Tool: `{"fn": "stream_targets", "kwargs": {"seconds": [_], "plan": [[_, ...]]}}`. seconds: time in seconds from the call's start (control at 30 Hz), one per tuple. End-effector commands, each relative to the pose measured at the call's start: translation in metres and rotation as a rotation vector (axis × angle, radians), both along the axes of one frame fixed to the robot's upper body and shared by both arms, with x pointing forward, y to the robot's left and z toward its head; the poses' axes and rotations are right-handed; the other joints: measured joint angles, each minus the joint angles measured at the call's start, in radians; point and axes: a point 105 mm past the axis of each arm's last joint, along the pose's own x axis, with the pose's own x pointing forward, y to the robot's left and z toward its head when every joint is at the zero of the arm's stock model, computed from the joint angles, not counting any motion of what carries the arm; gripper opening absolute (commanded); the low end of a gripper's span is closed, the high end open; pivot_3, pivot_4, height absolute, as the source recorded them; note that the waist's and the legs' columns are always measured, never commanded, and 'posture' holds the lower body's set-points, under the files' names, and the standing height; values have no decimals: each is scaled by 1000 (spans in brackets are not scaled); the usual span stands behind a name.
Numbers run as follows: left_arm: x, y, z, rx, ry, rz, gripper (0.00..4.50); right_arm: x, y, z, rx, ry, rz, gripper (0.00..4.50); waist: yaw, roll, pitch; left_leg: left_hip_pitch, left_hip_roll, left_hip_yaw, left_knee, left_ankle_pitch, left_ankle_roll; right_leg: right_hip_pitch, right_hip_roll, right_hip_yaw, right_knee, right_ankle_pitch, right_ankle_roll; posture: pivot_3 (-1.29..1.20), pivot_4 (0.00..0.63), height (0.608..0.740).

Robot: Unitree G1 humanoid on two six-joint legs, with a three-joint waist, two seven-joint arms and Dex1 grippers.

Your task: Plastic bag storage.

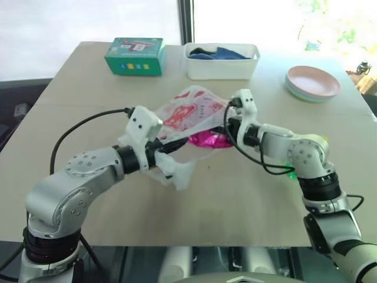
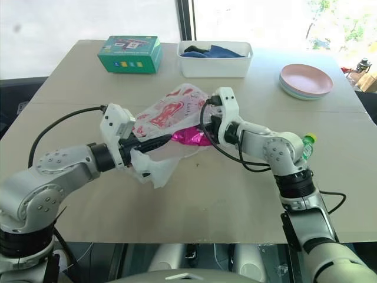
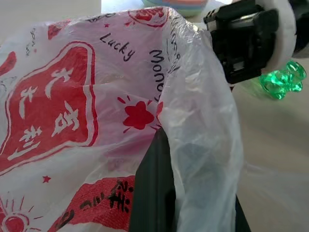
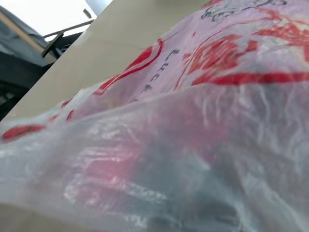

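**A:** Where is your plastic bag [image 1: 187,112] right now?

**B:** You have it in the middle of the table [image 1: 206,200], lifted and stretched between your two arms. It's thin, white and see-through, with red print on it. One loose end hangs down near your left gripper [image 1: 177,144] and crumples against the tabletop.

**A:** And your left gripper, what is it doing?

**B:** Its black fingers [image 3: 154,193] are apart, with the plastic bag draped over and between them. From the left wrist you see film draped over and around one dark finger, with the red print spread wide behind it.

**A:** Your right gripper?

**B:** Your right gripper [image 2: 207,125] is closed, pushed into the other end of the plastic bag. The film covers its fingers, so you can't see the fingertips clearly. From the right wrist you look straight onto wrinkled film, a dark shape showing faintly through it.

**A:** Anything in the bag?

**B:** A shiny pink packet [image 1: 207,140] is in its opening, near your right gripper.

**A:** What else is on your table?

**B:** At the far edge, a green box [image 1: 135,56] sits beside a white bin [image 1: 221,66] holding blue cloth [image 1: 215,53]. Farther right, a stack of pastel plates [image 1: 312,82]. Behind your right arm, a green bottle [image 2: 306,144] shows partly.
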Motion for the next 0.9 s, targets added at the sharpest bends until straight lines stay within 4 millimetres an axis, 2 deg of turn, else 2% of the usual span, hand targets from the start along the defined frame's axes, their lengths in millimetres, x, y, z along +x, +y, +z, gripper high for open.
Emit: {"fn": "stream_targets", "kwargs": {"seconds": [0.03, 0.1, 0.13, 0.17, 0.2, 0.23, 0.3, 0.37, 0.4, 0.5, 0.57, 0.67, 0.77, 0.9], "plan": [[4, -9, 24, -51, -90, -1, 0, 1, 43, 15, -1, -107, 60, 135, -5, 0, 0, 0, 0, 0, 0, 0, 0, -1, 0, 0, 0, 0, 0, 0, 150, 740], [5, -15, 32, -108, -97, -11, 0, 0, 77, 11, 79, -68, 130, 135, -21, 0, 0, 0, 0, 1, 0, 1, -1, -1, 2, 0, 1, 0, 0, 0, 150, 740], [4, -17, 34, -117, -104, -13, 0, 3, 89, 5, 68, -70, 139, 643, -23, 0, 0, 1, 0, 2, -1, 1, -1, -1, 2, 0, 1, 0, 0, 0, 150, 740], [3, -17, 35, -118, -106, -12, 0, 4, 97, 0, 57, -85, 162, 657, -24, 0, 0, 0, 0, 2, -1, 1, -1, -2, 2, 0, 1, 0, 0, 0, 150, 740], [2, -17, 34, -113, -107, -8, 0, 6, 101, -2, 51, -97, 177, 908, -25, 0, 0, 0, 0, 2, -1, 1, -1, -2, 2, 0, 0, 0, 0, 0, 150, 740], [3, -13, 33, -110, -105, 11, 0, 8, 100, -1, 57, -108, 175, 1322, -27, 0, 0, 0, 0, 2, -1, 1, -1, -2, 2, 0, 0, 0, 0, 0, 150, 740], [6, -5, 31, -98, -105, 59, 0, 17, 83, 6, 46, -150, 116, 2207, -21, 0, 0, 0, 0, 2, -1, 1, -1, -2, 2, 0, 0, 0, 0, 0, 150, 740], [10, 0, 29, -106, -103, 103, 0, 13, 63, 10, 66, -150, 173, 2837, -17, 0, 0, -1, 0, 1, -1, 0, -1, -2, 1, -1, -1, 0, 0, 0, 150, 740], [13, 1, 27, -106, -105, 126, 0, 10, 53, 13, 73, -162, 195, 3295, -13, 0, 0, -1, -1, 1, -1, 0, -1, -2, 0, -1, -1, 0, 0, 0, 150, 740], [18, 2, 23, -114, -108, 162, 0, 4, 31, 20, 45, -212, 174, 4392, -13, 0, 0, -1, -2, 0, -1, 0, -1, 0, -1, -1, -1, 0, 0, 0, 150, 740], [23, 5, 21, -111, -112, 203, 0, -5, 19, 25, 11, -257, 181, 4452, -22, 0, 0, -1, -1, 0, -1, 1, -1, -1, -1, -1, 0, 0, 0, 0, 150, 740], [41, 11, 19, -139, -113, 295, 0, -30, -11, 46, 28, -295, 224, 4452, -24, 2, 1, 0, 1, 1, -3, 2, -3, -2, 1, 0, 1, 0, 0, 0, 150, 740], [53, 11, 20, -187, -92, 316, 0, -49, -36, 62, 14, -337, 213, 4452, -18, 2, 1, 0, 1, 0, -3, 2, -3, -2, 1, 2, 0, 0, 0, 0, 150, 740], [60, 9, 17, -175, -89, 304, 0, -62, -60, 67, -92, -389, 105, 4452, -17, 2, 1, 0, 0, 1, -3, 1, -2, -2, 0, 2, 0, 0, 0, 0, 150, 740]]}}
